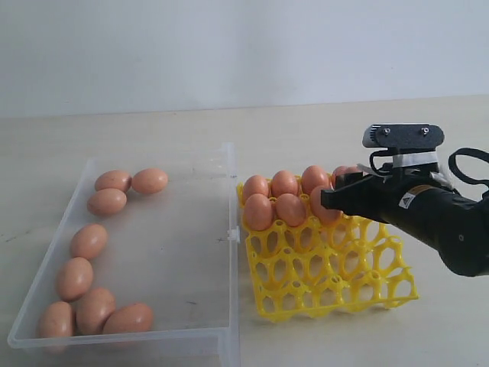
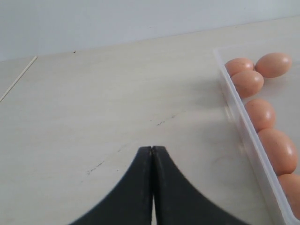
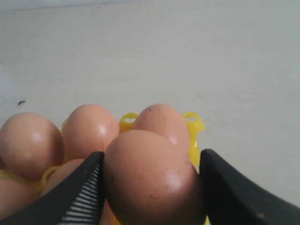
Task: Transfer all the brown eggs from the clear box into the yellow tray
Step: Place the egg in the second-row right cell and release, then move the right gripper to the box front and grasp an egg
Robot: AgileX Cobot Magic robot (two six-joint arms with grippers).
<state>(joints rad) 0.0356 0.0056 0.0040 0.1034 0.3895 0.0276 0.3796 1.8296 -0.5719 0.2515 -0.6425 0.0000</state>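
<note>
right claw clamps a smooth reddish-brown egg while left claw sits pressed together.

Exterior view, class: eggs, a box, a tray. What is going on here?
The right pincer grips a brown egg just over the yellow tray, where about six others already sit in the far rows. Eight brown eggs lie in the clear box. The left pincer is shut above bare table beside the box.

Left gripper jaws pressed together above table. Eight brown eggs sit inside the clear box, along its wall.
</note>
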